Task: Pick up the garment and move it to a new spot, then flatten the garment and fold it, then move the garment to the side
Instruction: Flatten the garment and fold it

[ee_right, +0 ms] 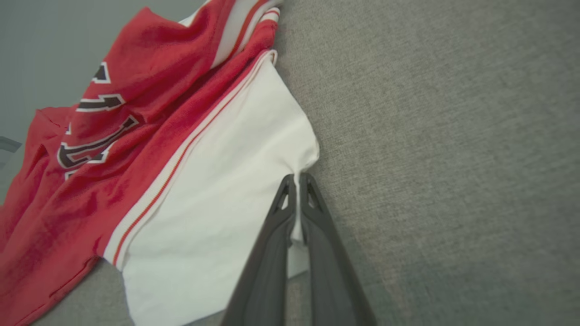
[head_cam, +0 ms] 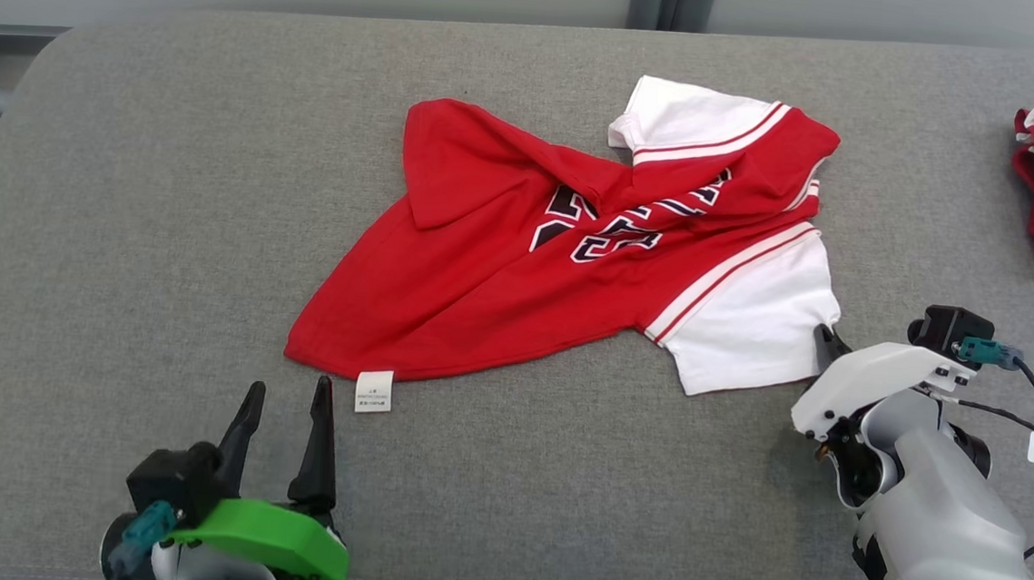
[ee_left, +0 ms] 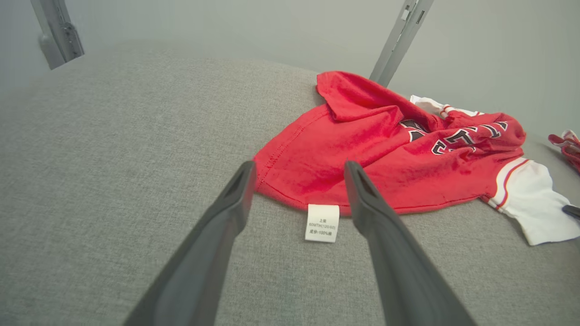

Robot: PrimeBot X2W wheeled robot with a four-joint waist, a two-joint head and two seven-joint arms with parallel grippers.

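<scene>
Lower left, the left gripper [head_cam: 289, 385] stands spread wide, its fingers pointing up-frame at the label [head_cam: 373, 391]. Lower right, the right gripper [ee_right: 298, 179] reaches in low, pinching the white sleeve [head_cam: 751, 325] edge of the garment [head_cam: 518, 272], which lies crumpled mid-surface [head_cam: 168, 211]. So thin a bite could slip on lifting.

Your left gripper [head_cam: 289, 386] sits low with its fingers [ee_left: 226, 213] spread wide, while your right gripper [ee_right: 297, 177], forearm angled inward, has its fingers pressed together, apparently fully.
</scene>
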